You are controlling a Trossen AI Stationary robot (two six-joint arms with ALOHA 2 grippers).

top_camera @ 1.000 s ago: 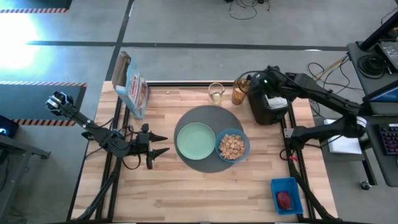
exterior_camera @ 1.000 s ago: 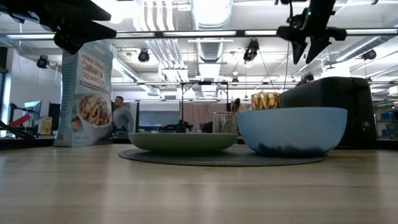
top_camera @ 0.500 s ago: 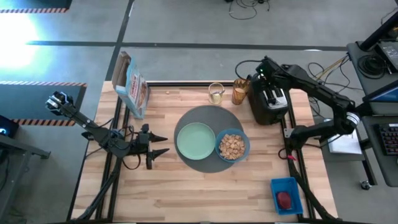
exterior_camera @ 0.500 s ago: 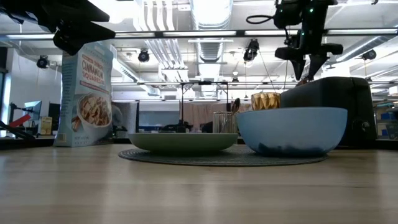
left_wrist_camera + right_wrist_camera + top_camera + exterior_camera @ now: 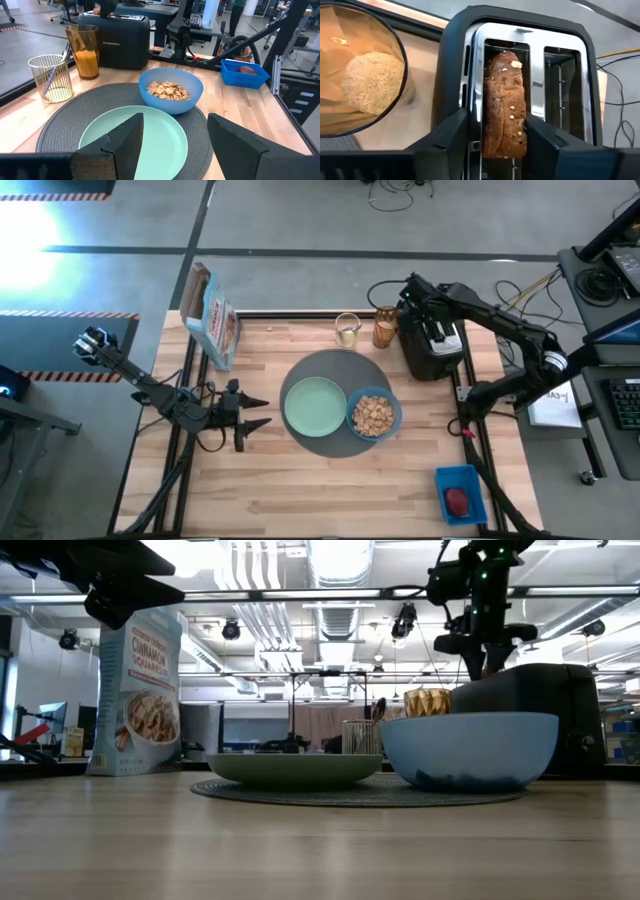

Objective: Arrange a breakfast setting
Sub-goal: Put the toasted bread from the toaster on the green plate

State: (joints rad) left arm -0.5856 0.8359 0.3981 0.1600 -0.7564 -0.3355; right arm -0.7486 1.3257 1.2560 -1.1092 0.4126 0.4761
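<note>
A round dark-grey mat [image 5: 335, 370] lies mid-table. It carries a pale green plate [image 5: 314, 407] and a blue bowl [image 5: 374, 415] of cereal squares [image 5: 168, 91]. An amber glass [image 5: 385, 328] stands beyond it. A brown toast slice [image 5: 504, 107] stands upright in the left slot of a black toaster [image 5: 432, 345]. My right gripper [image 5: 497, 135] hangs open over the toaster, pointing down, one finger on each side of the toast. My left gripper [image 5: 262, 412] waits open, left of the mat. A small red food piece [image 5: 457, 501] lies in a blue basket [image 5: 460, 480]. My right gripper comes from above with one finger on each flat face of the toast slice's top edge [image 5: 520, 125]. Whether the fingers [image 5: 545, 142] touch the toast I cannot tell. The toast stands upright in the toaster slot.
A cereal box [image 5: 212, 315] stands at the far left of the table. A wire cup [image 5: 347, 329] stands beside the amber glass. The blue basket sits at the near right corner. Bare wood lies along the near edge.
My right gripper has come down toward the toaster while shifting toward the table's far left. It has also tipped more steeply downward, and now stands over the toast slot. The toast, the mat and the dishes have stayed in place.
</note>
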